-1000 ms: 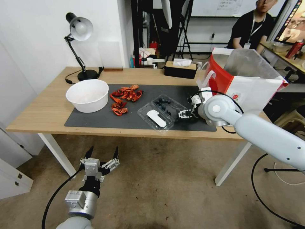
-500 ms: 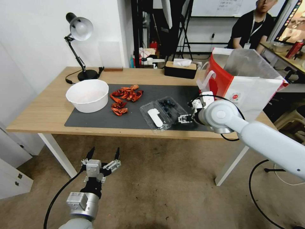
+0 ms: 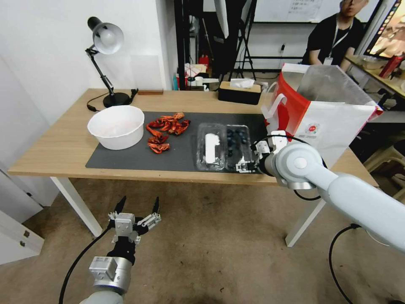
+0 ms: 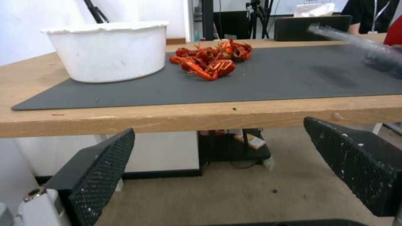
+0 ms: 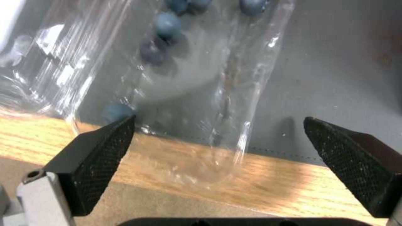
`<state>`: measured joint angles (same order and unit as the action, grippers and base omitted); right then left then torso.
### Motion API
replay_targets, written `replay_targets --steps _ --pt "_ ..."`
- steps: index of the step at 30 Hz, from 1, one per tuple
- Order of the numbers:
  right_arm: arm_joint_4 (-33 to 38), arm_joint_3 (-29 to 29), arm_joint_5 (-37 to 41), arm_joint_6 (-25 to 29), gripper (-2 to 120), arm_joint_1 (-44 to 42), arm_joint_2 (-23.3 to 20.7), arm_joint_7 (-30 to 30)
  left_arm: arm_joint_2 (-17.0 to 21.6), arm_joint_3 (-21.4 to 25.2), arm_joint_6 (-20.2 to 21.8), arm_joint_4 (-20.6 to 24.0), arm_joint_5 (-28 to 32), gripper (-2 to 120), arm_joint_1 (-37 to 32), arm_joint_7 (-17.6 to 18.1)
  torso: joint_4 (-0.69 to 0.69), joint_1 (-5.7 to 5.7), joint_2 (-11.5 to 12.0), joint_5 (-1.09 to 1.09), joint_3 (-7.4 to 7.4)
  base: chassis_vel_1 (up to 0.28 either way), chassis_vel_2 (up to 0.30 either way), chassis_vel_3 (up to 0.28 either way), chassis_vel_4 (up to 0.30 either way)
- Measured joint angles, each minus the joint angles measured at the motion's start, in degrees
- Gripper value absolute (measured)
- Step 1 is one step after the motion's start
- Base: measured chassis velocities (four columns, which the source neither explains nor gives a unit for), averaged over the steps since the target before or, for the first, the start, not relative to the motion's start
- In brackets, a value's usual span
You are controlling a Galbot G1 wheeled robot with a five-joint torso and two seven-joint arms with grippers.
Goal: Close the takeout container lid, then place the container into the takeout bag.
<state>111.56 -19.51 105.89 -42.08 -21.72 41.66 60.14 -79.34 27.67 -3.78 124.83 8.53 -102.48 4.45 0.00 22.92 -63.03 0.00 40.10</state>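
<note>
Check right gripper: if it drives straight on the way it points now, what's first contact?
Likely the takeout container: the open right gripper points at the berry half's near corner, which overhangs the mat's front edge. Depth is unclear; it may already be touching.

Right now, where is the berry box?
In the head view, the takeout container lies open on the dark mat, between the crayfish and the right gripper.
</note>
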Motion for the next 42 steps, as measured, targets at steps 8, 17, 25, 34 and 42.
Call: replay_targets --steps 8,17,25,34,42 --pt "-0.8 0.2 -0.6 0.0 100 0.4 0.3 -1.4 -0.7 0.0 -0.6 0.0 -0.6 100 -0.5 0.0 0.0 0.0 0.0 0.0 0.01 0.0 0.0 0.0 0.0" --pt "-1.0 3.4 -13.4 0.1 100 -0.9 -0.2 -10.3 -0.8 0.2 -0.9 0.1 -0.8 100 -1.0 0.1 0.01 0.0 0.0 0.0 0.01 0.0 0.0 0.0 0.0" --pt "4.0 15.2 -30.4 9.5 100 -12.9 -2.9 -31.1 -0.3 0.5 -0.8 0.5 -0.4 100 -0.9 0.1 0.01 0.0 0.0 0.01 0.0 0.0 0.0 0.0 0.0" --pt "8.7 28.0 -50.3 29.8 100 -32.1 -3.2 -47.2 -0.2 0.1 -0.6 0.4 0.3 100 -0.6 0.0 -0.01 0.0 0.0 0.01 0.0 0.0 0.0 0.0 0.0" --pt "10.6 36.1 -66.2 47.8 100 -49.3 2.5 -51.5 -0.3 -0.2 -0.6 1.0 1.6 100 -0.7 -0.2 0.03 0.0 0.0 0.03 0.0 0.0 0.0 0.0 0.0"
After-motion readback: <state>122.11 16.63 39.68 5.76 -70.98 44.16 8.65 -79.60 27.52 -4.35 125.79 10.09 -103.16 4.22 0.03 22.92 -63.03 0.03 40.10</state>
